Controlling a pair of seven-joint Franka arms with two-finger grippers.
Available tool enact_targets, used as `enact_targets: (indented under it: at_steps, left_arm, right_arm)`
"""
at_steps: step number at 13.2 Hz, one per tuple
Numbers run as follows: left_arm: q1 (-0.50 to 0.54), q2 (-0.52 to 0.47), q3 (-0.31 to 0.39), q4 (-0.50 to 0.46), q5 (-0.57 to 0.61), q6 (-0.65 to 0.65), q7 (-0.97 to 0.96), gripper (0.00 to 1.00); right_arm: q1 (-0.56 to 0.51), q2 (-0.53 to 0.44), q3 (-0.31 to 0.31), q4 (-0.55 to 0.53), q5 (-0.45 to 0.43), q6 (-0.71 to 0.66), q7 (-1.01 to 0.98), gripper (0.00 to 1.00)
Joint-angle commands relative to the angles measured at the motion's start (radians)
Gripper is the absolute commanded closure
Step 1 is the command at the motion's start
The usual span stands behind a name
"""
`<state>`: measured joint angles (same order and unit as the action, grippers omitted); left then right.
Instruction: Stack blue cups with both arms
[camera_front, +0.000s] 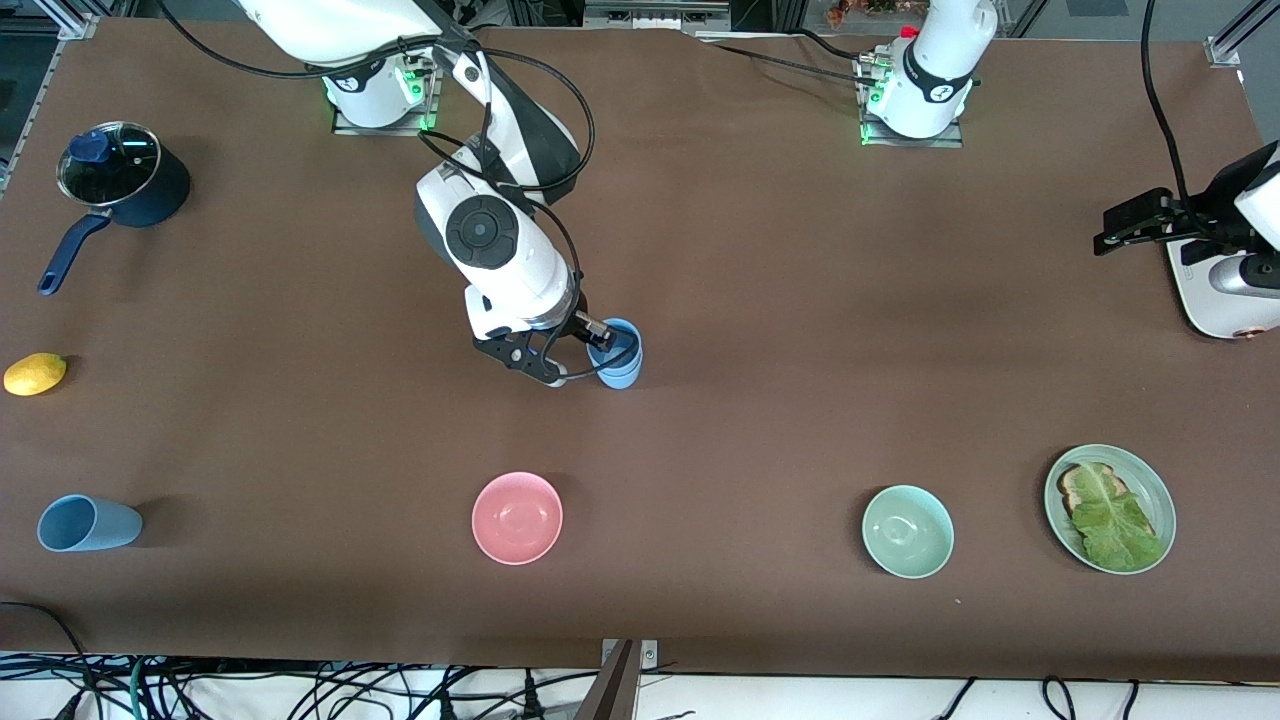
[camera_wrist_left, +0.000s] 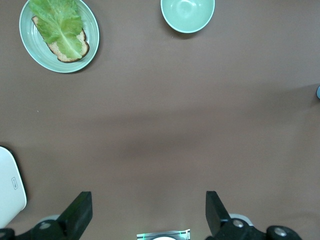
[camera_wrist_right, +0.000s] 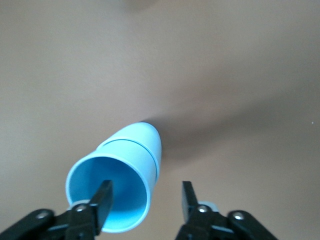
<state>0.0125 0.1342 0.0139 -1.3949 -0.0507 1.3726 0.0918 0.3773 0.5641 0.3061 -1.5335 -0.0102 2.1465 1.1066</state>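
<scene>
The light sky-blue cup (camera_front: 617, 360) stands near the middle of the table. My right gripper (camera_front: 598, 354) is down at it and open. In the right wrist view one finger (camera_wrist_right: 101, 202) is inside the cup's mouth (camera_wrist_right: 120, 172) and the other finger (camera_wrist_right: 188, 200) is outside, so the jaws straddle its wall without closing. The slate-blue cup (camera_front: 88, 523) stands upright at the right arm's end of the table, near the front camera. My left gripper (camera_front: 1125, 228) waits open and empty above the left arm's end; it shows wide open in the left wrist view (camera_wrist_left: 148, 215).
A dark blue lidded pot (camera_front: 122, 178) and a lemon (camera_front: 35, 374) sit at the right arm's end. A pink bowl (camera_front: 517, 517), a mint-green bowl (camera_front: 907, 531) and a green plate (camera_front: 1160, 490) with toast and lettuce line the near edge.
</scene>
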Motion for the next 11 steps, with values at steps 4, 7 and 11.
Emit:
enact_targets:
  at_steps: [4,7,11]
  left_arm:
    - [0.0,-0.01,0.001,-0.001,-0.012,-0.024,0.0,0.0]
    - [0.0,-0.01,0.001,-0.001,-0.011,-0.026,0.0,0.0]
    - [-0.002,-0.008,0.001,-0.001,-0.009,-0.026,0.0,0.0]
  right_arm:
    - [0.002,-0.145,-0.088,0.012,-0.019,-0.146,-0.164,0.0]
    - [0.002,-0.223,-0.186,0.01,-0.013,-0.316,-0.414,0.0]
    - [0.002,-0.3,-0.356,0.009,-0.005,-0.496,-0.751,0.0]
